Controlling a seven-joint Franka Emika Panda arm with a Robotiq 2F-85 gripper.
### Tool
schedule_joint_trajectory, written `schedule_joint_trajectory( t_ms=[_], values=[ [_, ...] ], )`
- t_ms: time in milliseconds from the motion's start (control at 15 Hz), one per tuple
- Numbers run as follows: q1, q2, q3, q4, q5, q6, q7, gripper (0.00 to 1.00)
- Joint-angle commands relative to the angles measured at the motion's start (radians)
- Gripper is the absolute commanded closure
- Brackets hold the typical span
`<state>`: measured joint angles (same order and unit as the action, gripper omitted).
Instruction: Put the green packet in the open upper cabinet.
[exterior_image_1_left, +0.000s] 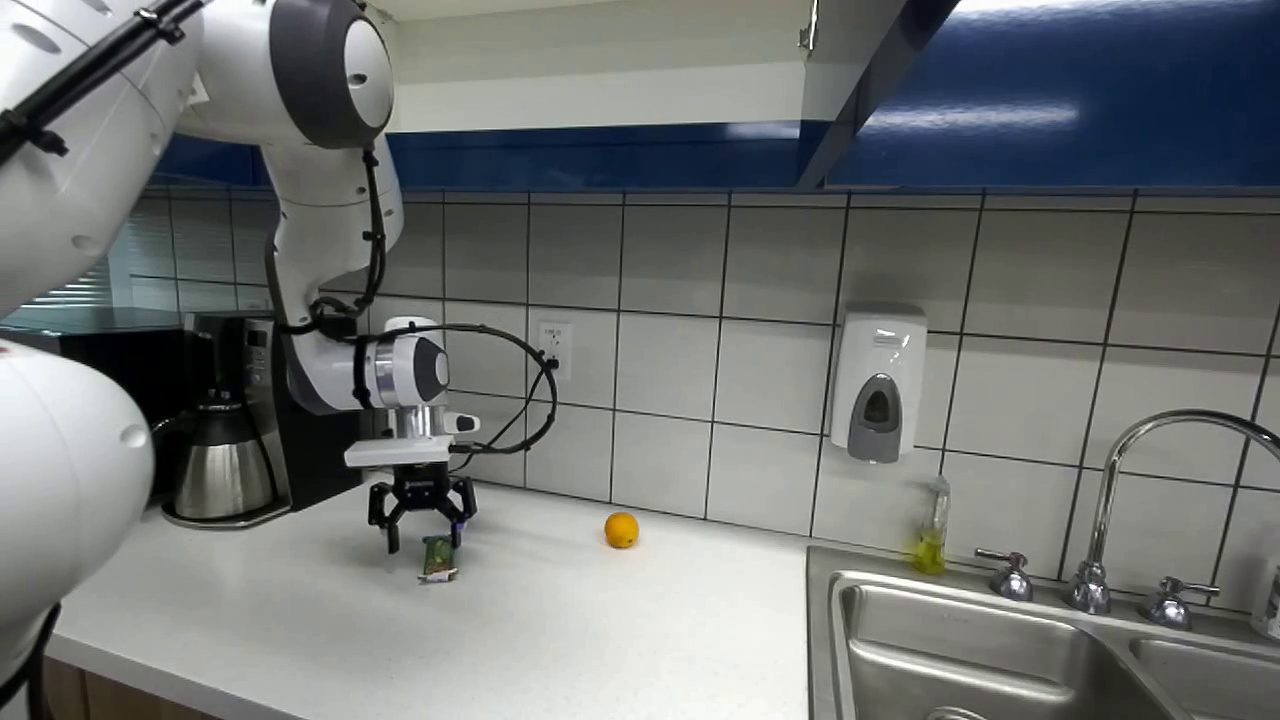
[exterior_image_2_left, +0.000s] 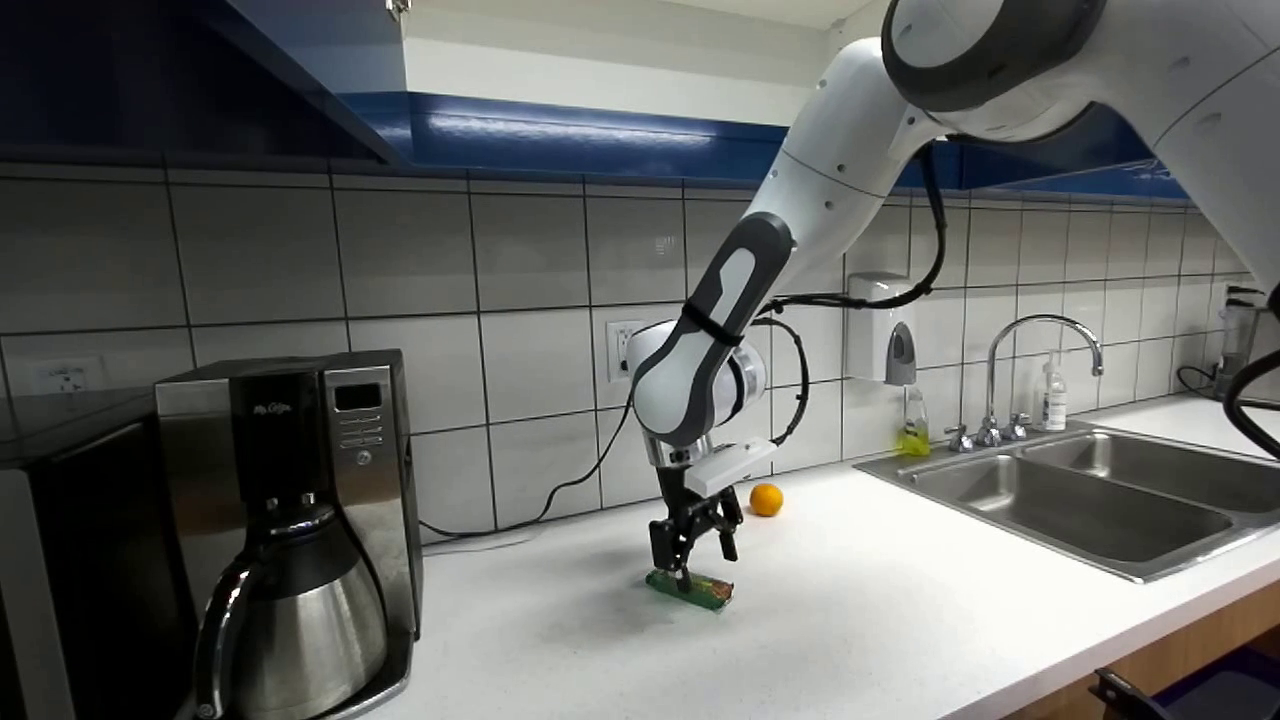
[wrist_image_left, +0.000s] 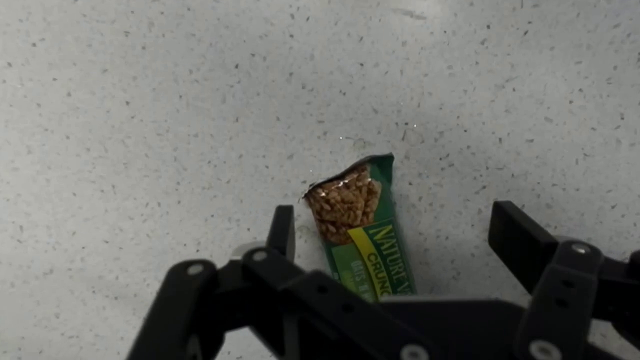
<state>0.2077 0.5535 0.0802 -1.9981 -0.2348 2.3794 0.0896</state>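
Lying flat on the white, grey-flecked countertop (wrist_image_left: 150, 125), the small green packet (wrist_image_left: 355, 225) of shiny wrapping shows its printed face in the wrist view; brown oat pieces fill its upper part, a slanting yellow band crosses below them, and pale letters read "NATURE V"; its top end runs to a crooked edge, while its bottom end is hidden behind the black 2-fingered gripper (wrist_image_left: 392, 220); the 2 black fingers (wrist_image_left: 285, 230) stand wide apart, 1 on each side of the packet, with countertop showing between it and both; the packet is nearer the finger at the view's left.

In an exterior view the packet lies just below the spread fingers, near the tip of 1 of them; a small round orange ball (exterior_image_1_left: 621, 530) rests on the countertop well apart from it, towards the stainless-steel sink (exterior_image_1_left: 823, 620); overhead hangs the open upper cabinet (exterior_image_1_left: 600, 100), white inside and glossy dark blue outside.

In an exterior view 1 finger passes in front of the packet; whether it touches the wrapping I cannot tell; a white jointed robot arm (exterior_image_2_left: 840, 160) reaches down from the upper right; a black-and-steel coffee maker (exterior_image_2_left: 375, 490) with a steel carafe (exterior_image_2_left: 310, 630) stands at the left.
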Motion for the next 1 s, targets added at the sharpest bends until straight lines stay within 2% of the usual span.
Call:
schedule_joint_trajectory(
  t_ms=[0, 933],
  values=[
    [0.016, 0.047, -0.013, 0.070, 0.005, -0.027, 0.008, 0.00],
    [0.020, 0.137, -0.027, 0.168, 0.009, -0.029, 0.010, 0.00]
  ],
)
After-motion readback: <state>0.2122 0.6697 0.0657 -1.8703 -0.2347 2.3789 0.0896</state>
